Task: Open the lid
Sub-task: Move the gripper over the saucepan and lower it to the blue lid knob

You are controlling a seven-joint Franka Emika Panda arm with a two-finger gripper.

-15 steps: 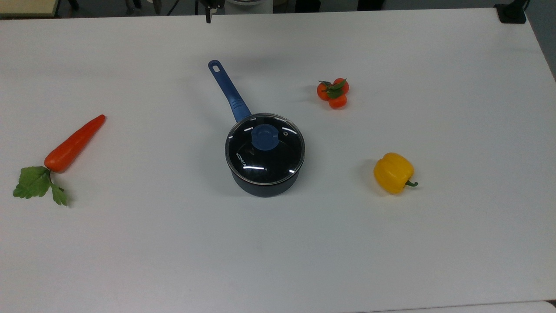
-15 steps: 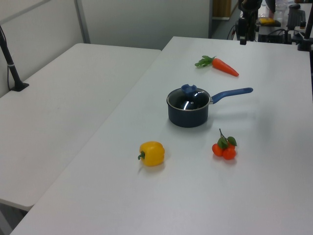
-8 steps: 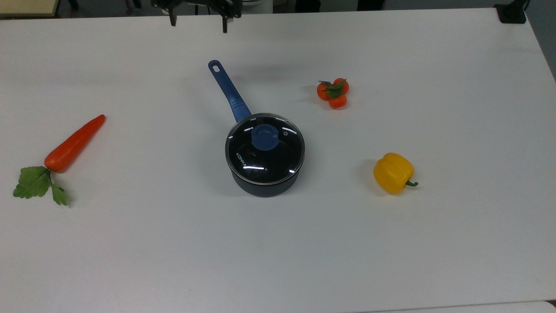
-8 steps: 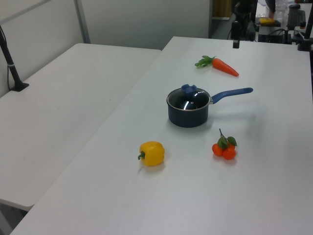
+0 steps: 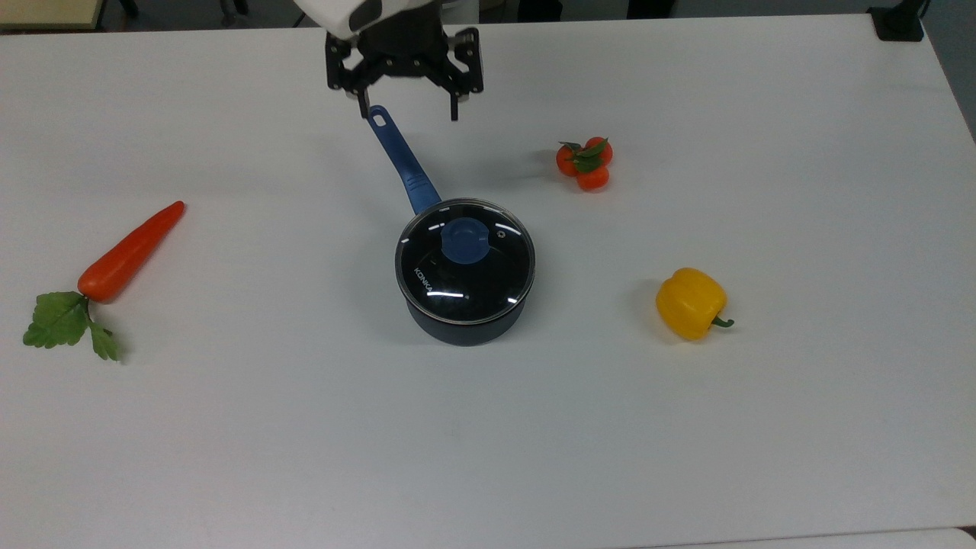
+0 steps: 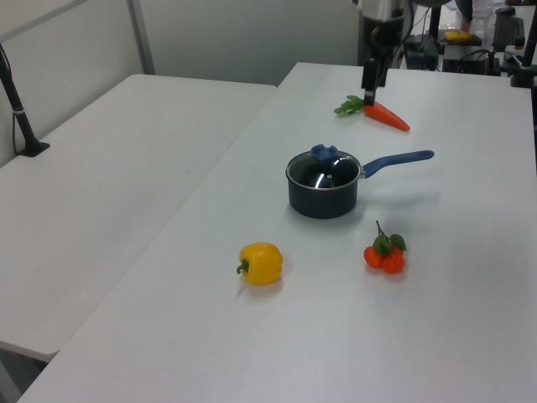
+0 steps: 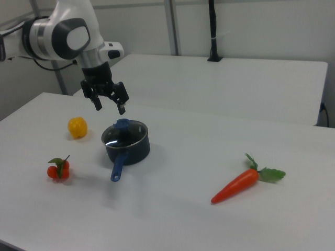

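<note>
Spread wide, my gripper (image 5: pixel 407 114) hangs in the air above the tip of the pan (image 5: pixel 463 316) handle, holding nothing. On the pan sits the lid (image 5: pixel 465 261), closed, well apart from my fingers (image 5: pixel 455 107).

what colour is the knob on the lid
Blue; the knob on the lid shows best in the top view.

The arm (image 7: pixel 63 39) extends in from the right view's upper left, white links ending in a black wrist. The gripper (image 5: pixel 409 113) points downward above the table, holding nothing. Its two fingers (image 7: pixel 121 110) are spread wide apart, with clear space between the jaws.
</note>
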